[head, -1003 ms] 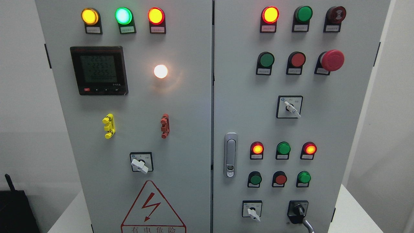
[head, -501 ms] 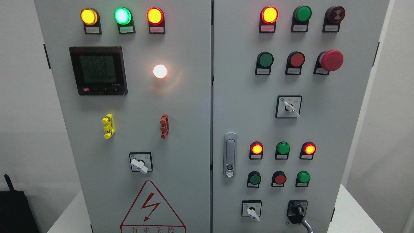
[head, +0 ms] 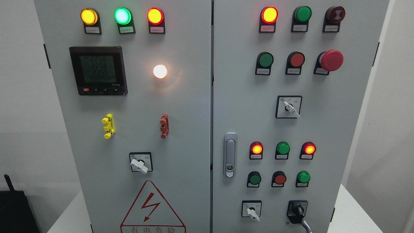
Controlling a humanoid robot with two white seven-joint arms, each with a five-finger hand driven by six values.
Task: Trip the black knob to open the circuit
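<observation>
The black knob point(head: 298, 211) sits at the lower right of the grey control cabinet point(head: 245, 97), on the right door, with its handle pointing roughly upright and a grey cable hanging below it. Left of it is a white selector switch point(head: 252, 211). Neither of my hands nor any arm shows in the head view.
The cabinet's doors carry lit indicator lamps, push buttons, a red mushroom stop button point(head: 330, 60), a digital meter point(head: 98, 70), a door latch point(head: 230, 154), and two more white selector switches point(head: 288, 106) point(head: 140, 163). A black object point(head: 14, 207) stands at the lower left.
The view shifted very slightly to the left early on; the meter digits flicker. Nothing else has moved.
</observation>
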